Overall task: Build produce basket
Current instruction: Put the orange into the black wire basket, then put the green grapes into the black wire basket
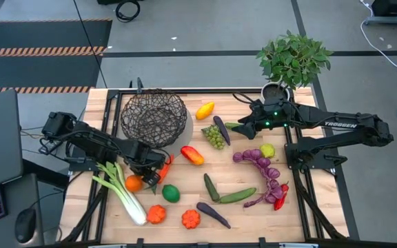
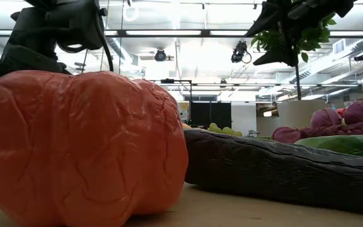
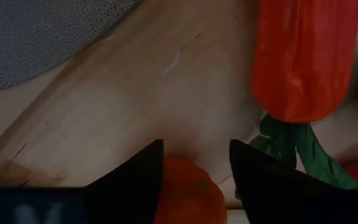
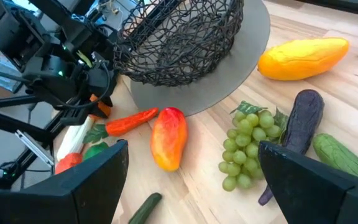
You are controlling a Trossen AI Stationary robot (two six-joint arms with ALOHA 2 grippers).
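Dark arms, white lettering, green light.

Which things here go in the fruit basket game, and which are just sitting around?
For the job:
wire basket
carrot, beside the left gripper fingers
leek
grapes
lime
cucumbers

Just sitting around:
potted plant
grey mat under the basket
right gripper, open, waiting above the table

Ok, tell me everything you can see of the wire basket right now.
The basket is a round bowl of thin dark wire mesh, woven loosely enough to see through. It sits upright on a grey round mat near the table's far edge, left of centre. It looks empty. The left gripper works nearer the front by a carrot, clear of it.
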